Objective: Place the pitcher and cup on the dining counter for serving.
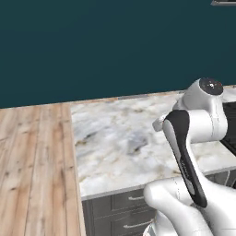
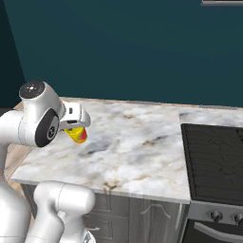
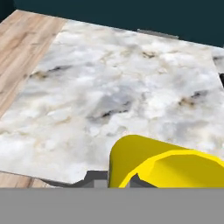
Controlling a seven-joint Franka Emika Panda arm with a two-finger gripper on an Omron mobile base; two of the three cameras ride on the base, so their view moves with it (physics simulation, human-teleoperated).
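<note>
End effector [image 2: 76, 127] closed on the yellow cup [image 2: 77, 135], held above the marble table [image 2: 137, 147]; black stove [image 2: 213, 163] at the table's right, wooden floor [image 1: 32, 161] at left

The cup [image 2: 77, 135] is a small yellow tumbler with a red-orange mark on its side, and it's up in the air above the near left part of the dining counter [image 2: 137, 142], not touching the top. It's tilted rather than upright, as far as the right base view shows. From the hand view the cup [image 3: 162, 162] is right up close at the bottom, a bright yellow wall with its rim facing the camera, marble spread out beyond it. The dining counter [image 1: 120, 143] is a white-grey marble slab with brown veins, sitting on dark grey drawers with silver handles.
</note>
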